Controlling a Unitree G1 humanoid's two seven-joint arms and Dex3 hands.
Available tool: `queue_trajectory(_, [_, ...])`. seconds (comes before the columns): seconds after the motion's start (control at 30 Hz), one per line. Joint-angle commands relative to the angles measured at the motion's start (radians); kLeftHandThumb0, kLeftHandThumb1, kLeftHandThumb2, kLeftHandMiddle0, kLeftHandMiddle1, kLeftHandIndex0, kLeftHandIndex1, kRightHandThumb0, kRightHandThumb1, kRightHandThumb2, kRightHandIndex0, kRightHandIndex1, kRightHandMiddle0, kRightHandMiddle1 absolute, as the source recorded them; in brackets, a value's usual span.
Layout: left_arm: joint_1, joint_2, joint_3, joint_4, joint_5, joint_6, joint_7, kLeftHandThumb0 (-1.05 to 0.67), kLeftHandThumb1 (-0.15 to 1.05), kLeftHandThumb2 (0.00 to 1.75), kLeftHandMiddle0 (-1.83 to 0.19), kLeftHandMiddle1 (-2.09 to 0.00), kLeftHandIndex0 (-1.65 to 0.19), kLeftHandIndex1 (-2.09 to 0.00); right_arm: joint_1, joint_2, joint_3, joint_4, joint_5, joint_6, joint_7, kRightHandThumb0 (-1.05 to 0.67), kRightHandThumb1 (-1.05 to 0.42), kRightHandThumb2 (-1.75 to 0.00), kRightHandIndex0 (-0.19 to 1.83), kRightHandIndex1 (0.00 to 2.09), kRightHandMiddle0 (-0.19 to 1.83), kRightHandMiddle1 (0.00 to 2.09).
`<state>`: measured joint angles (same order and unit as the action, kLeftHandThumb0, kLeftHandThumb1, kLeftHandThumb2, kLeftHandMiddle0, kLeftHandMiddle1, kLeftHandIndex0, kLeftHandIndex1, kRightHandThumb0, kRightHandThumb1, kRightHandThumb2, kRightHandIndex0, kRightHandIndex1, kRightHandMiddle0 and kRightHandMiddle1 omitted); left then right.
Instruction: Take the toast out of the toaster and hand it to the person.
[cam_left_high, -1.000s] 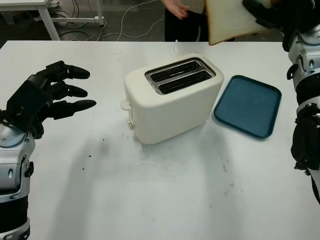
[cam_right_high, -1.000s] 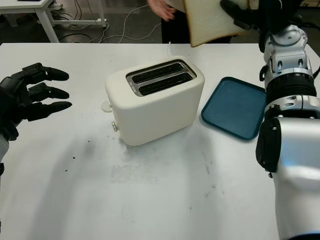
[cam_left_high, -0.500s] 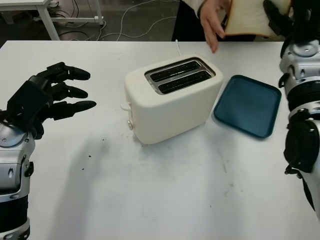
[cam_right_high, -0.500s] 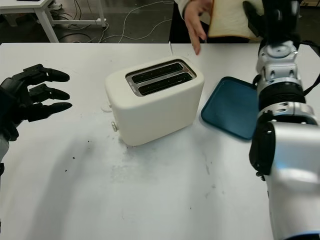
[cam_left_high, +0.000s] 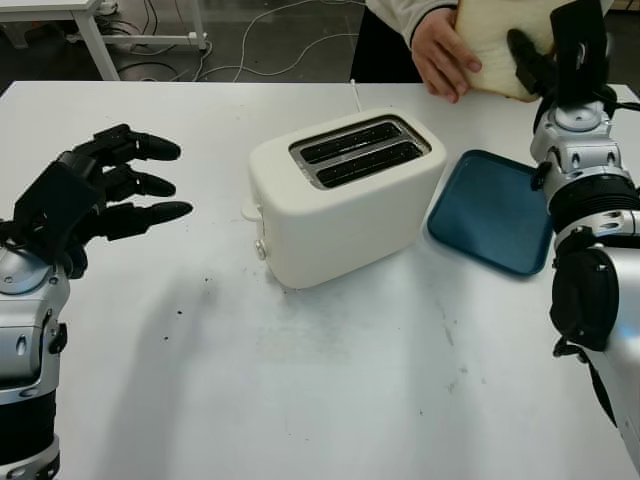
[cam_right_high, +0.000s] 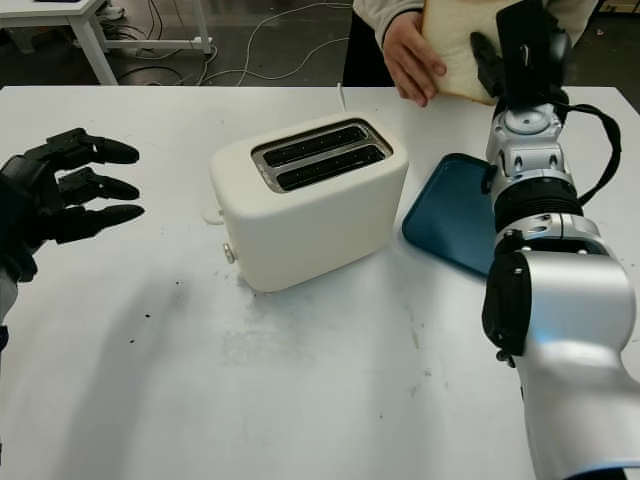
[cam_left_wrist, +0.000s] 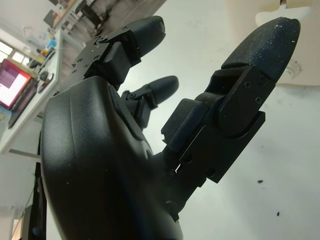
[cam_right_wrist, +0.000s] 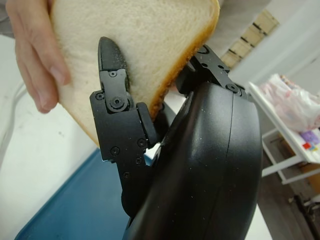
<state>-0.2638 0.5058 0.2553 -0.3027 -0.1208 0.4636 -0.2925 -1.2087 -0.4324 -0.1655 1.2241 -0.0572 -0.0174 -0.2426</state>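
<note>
A slice of toast (cam_left_high: 495, 40) is held up at the far right beyond the table, with my right hand (cam_left_high: 550, 48) shut on it. The same toast (cam_right_wrist: 135, 45) is pinched between my black fingers (cam_right_wrist: 117, 110) in the right wrist view. A person's hand (cam_left_high: 440, 55) grips the toast's left edge. The cream toaster (cam_left_high: 345, 195) stands mid-table with both slots dark. My left hand (cam_left_high: 95, 190) hovers open at the left of the table, well apart from the toaster.
A blue tray (cam_left_high: 495, 210) lies flat right of the toaster, under my right arm. The white table (cam_left_high: 330, 380) spreads bare toward me. Cables and a table leg (cam_left_high: 95, 40) lie on the floor beyond the far edge.
My right hand has brought the toast down and toward the person. The person's hand has come across and taken hold of the toast's edge. The left hand has not moved.
</note>
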Motion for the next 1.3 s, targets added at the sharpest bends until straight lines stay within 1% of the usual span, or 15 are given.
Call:
queue_trajectory(0.0, [0.003, 0.004, 0.006, -0.001, -0.007, 0.001, -0.002, -0.96, 0.57, 0.0, -0.43, -1.11, -0.41, -0.97, 0.036, 0.006, -0.003, -0.006, 0.008, -0.012, 0.026, -0.29, -0.92, -0.19, 0.95, 1.75, 0.48, 1.75])
queue_trajectory(0.1, [0.006, 0.006, 0.004, -0.002, -0.004, -0.006, -0.004, -0.95, 0.57, 0.0, -0.43, -1.11, -0.41, -0.97, 0.05, 0.01, 0.0, -0.018, 0.015, 0.019, 0.05, -0.3, -0.92, -0.24, 0.98, 1.75, 0.6, 1.75])
queue_trajectory(0.17, [0.008, 0.006, 0.001, -0.006, 0.001, -0.004, 0.0, -0.95, 0.57, 0.0, -0.44, -1.11, -0.41, -0.97, 0.059, 0.014, -0.002, -0.027, 0.019, 0.036, 0.054, -0.34, -0.92, -0.21, 0.98, 1.75, 0.49, 1.53])
queue_trajectory(0.27, [0.009, 0.005, 0.0, -0.009, 0.004, -0.002, 0.003, -0.97, 0.57, 0.0, -0.45, -1.11, -0.42, -0.98, 0.101, 0.011, 0.017, -0.047, 0.006, -0.017, 0.106, -0.3, -0.92, -0.25, 0.93, 1.75, 0.55, 1.71])
queue_trajectory(0.53, [0.008, 0.003, 0.004, -0.003, -0.002, -0.004, 0.0, -0.96, 0.57, 0.0, -0.44, -1.11, -0.42, -0.97, 0.13, -0.004, 0.057, -0.062, -0.013, -0.028, 0.22, -0.37, -0.92, -0.3, 0.95, 1.75, 0.63, 1.75])
queue_trajectory(0.57, [0.008, 0.002, 0.004, -0.004, -0.003, -0.001, 0.0, -0.96, 0.57, 0.0, -0.44, -1.11, -0.42, -0.97, 0.13, -0.009, 0.066, -0.062, -0.019, -0.028, 0.241, -0.39, -0.92, -0.29, 0.95, 1.75, 0.68, 1.71])
queue_trajectory(0.63, [0.007, 0.003, 0.003, -0.004, -0.002, 0.002, 0.0, -0.96, 0.56, 0.0, -0.44, -1.12, -0.42, -0.97, 0.136, -0.015, 0.08, -0.064, -0.028, -0.047, 0.265, -0.49, -0.92, -0.25, 0.91, 1.7, 0.81, 1.45])
queue_trajectory(0.67, [0.007, 0.006, 0.001, -0.004, 0.001, -0.001, -0.001, -0.97, 0.57, 0.0, -0.44, -1.12, -0.42, -0.97, 0.14, -0.017, 0.085, -0.066, -0.032, -0.059, 0.274, -0.54, -0.92, -0.22, 0.89, 1.57, 0.84, 1.27])
queue_trajectory(0.77, [0.006, 0.002, 0.002, -0.007, -0.003, 0.011, 0.003, -0.97, 0.56, 0.0, -0.43, -1.12, -0.42, -0.97, 0.141, -0.017, 0.079, -0.069, -0.022, -0.068, 0.311, -0.61, -0.92, -0.13, 0.81, 0.95, 0.87, 0.5])
queue_trajectory(0.8, [0.006, 0.0, 0.003, -0.006, -0.004, 0.009, 0.003, -0.97, 0.56, 0.0, -0.43, -1.12, -0.42, -0.97, 0.141, -0.018, 0.069, -0.068, -0.008, -0.068, 0.341, -0.63, -0.92, -0.1, 0.68, 0.77, 0.82, 0.32])
queue_trajectory(0.9, [0.007, -0.002, 0.002, -0.005, -0.004, 0.007, 0.004, -0.98, 0.56, 0.0, -0.43, -1.12, -0.42, -0.98, 0.141, -0.029, 0.066, -0.071, -0.002, -0.069, 0.406, -0.73, -0.92, -0.04, 0.34, 0.47, 0.55, 0.06])
queue_trajectory(1.0, [0.008, -0.003, 0.003, -0.004, -0.006, 0.002, 0.003, -0.97, 0.56, 0.0, -0.43, -1.13, -0.42, -0.98, 0.144, -0.04, 0.063, -0.073, -0.004, -0.074, 0.449, -0.83, -0.9, -0.01, 0.09, 0.32, 0.25, 0.01])
queue_trajectory(1.07, [0.008, -0.004, 0.003, -0.004, -0.006, 0.002, 0.004, -0.97, 0.56, 0.0, -0.43, -1.14, -0.42, -0.98, 0.149, -0.05, 0.07, -0.074, -0.012, -0.092, 0.472, -0.84, -0.91, -0.01, 0.02, 0.24, 0.13, 0.0])
queue_trajectory(1.1, [0.008, -0.004, 0.002, -0.003, -0.004, 0.0, 0.005, -0.97, 0.56, 0.0, -0.43, -1.14, -0.42, -0.99, 0.15, -0.058, 0.076, -0.073, -0.02, -0.099, 0.482, -0.87, -0.92, -0.01, 0.01, 0.1, 0.05, 0.0])
queue_trajectory(1.27, [0.009, -0.002, 0.001, 0.002, -0.002, -0.005, 0.003, -0.98, 0.57, 0.0, -0.43, -1.14, -0.42, -0.99, 0.172, -0.095, 0.096, -0.068, -0.046, -0.131, 0.483, -1.04, -0.92, -0.04, 0.0, 0.0, 0.0, 0.0])
